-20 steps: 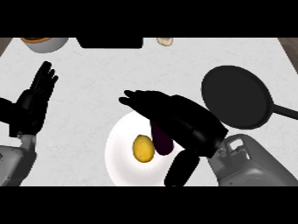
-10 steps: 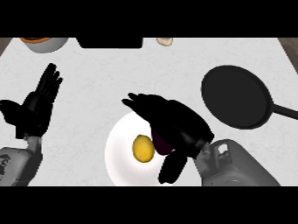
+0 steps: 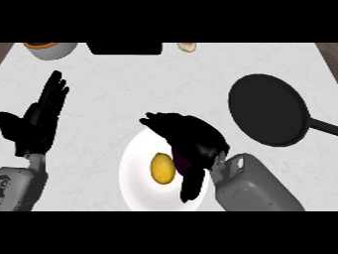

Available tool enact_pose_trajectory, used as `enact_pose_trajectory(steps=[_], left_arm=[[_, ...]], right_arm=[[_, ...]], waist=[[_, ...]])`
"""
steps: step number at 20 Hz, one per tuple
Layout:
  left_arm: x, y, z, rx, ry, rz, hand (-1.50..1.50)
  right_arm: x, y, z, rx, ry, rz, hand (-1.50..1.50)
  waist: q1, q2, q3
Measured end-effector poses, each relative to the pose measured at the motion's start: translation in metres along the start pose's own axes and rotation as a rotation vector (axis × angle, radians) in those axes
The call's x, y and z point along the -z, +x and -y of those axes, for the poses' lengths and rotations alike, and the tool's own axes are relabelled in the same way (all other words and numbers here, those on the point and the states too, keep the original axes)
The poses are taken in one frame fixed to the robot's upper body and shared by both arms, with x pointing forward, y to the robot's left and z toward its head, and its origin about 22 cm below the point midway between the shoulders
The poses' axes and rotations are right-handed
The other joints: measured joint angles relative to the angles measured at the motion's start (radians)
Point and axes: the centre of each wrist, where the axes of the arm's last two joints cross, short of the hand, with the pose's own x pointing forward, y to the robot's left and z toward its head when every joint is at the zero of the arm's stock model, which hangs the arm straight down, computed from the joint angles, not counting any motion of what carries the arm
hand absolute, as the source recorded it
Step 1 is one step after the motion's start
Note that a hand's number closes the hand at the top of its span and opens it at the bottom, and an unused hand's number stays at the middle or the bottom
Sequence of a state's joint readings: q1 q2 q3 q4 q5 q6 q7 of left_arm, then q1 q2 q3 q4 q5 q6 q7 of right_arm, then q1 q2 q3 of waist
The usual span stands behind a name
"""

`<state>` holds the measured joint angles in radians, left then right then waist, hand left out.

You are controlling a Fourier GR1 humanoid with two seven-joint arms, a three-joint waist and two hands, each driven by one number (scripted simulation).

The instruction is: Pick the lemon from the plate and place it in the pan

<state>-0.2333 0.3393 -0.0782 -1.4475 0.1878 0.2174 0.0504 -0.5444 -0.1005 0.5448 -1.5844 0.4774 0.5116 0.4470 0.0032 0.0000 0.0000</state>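
One smooth oval lemon [image 3: 162, 167] lies on round white plate [image 3: 139, 191].

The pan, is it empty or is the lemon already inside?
Empty. The pan shows only its dark bottom; the lemon lies on the plate.

Kitchen counter, seen from above.
Pale marbled counter [image 3: 164, 84] carries a black frying pan [image 3: 268, 109], a white plate [image 3: 139, 173] with a lemon [image 3: 162, 168], and a bowl [image 3: 51, 48] at the far edge.
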Motion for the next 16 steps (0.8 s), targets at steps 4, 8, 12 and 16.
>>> enact_pose_trajectory(steps=[4,8,12,16], left_arm=[[-0.002,-0.001,-0.001,0.002,-0.004,0.005,0.00],[0.000,-0.005,-0.007,0.004,0.005,0.011,0.00],[0.002,-0.004,-0.001,0.002,0.004,0.011,0.00],[0.003,-0.009,-0.003,0.006,0.002,0.012,0.00]], right_arm=[[0.008,0.002,-0.014,-0.023,0.033,0.004,-1.50],[0.016,0.009,-0.025,-0.048,0.053,-0.005,-1.50],[0.025,0.008,-0.031,-0.116,0.083,-0.044,-1.50],[0.030,0.002,-0.031,-0.187,0.104,-0.094,-1.50]], waist=[[0.000,0.000,0.000],[0.000,0.000,0.000],[0.000,0.000,0.000],[-0.001,0.000,0.000]])
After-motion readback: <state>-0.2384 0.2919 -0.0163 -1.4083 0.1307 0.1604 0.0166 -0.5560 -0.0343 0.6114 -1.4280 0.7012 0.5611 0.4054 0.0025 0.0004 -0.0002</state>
